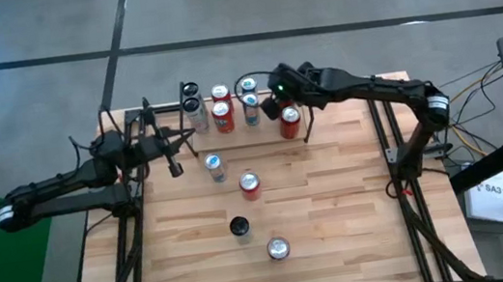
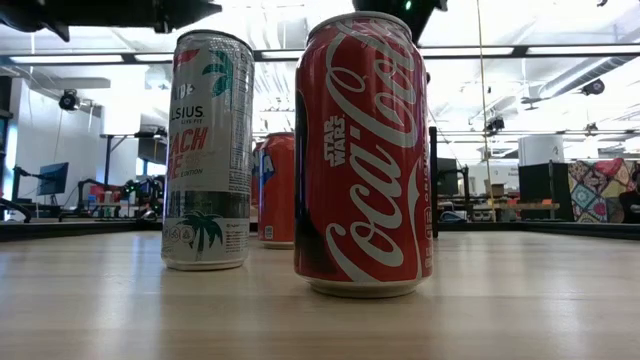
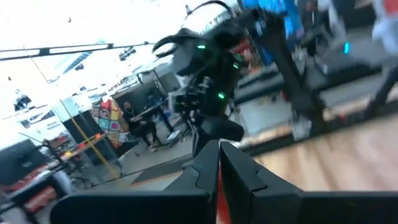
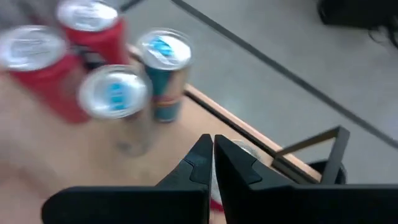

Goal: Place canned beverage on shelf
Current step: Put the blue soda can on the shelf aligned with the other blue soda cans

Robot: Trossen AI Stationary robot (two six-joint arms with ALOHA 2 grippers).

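Observation:
The shelf (image 1: 242,146), a rack of thin black rods, stands at the table's far side. It holds several cans: black and silver at the left, two red ones (image 1: 221,106), two blue-topped ones (image 4: 163,50) and a red can (image 1: 290,121) at its right end. My right gripper (image 1: 273,109) is shut and hangs just above that red can, a sliver of which shows behind the fingers (image 4: 214,200). My left gripper (image 1: 175,167) is shut with nothing in it, raised over the table's left part near the shelf's left end. It also shows in its own wrist view (image 3: 219,158).
Several loose cans stand in a slanting row on the table: silver-blue (image 1: 215,166), red (image 1: 250,185), black (image 1: 240,227) and silver (image 1: 277,248). In the low view a red cola can (image 2: 365,150) and a tall silver can (image 2: 207,150) stand close up. Black side frames edge the table.

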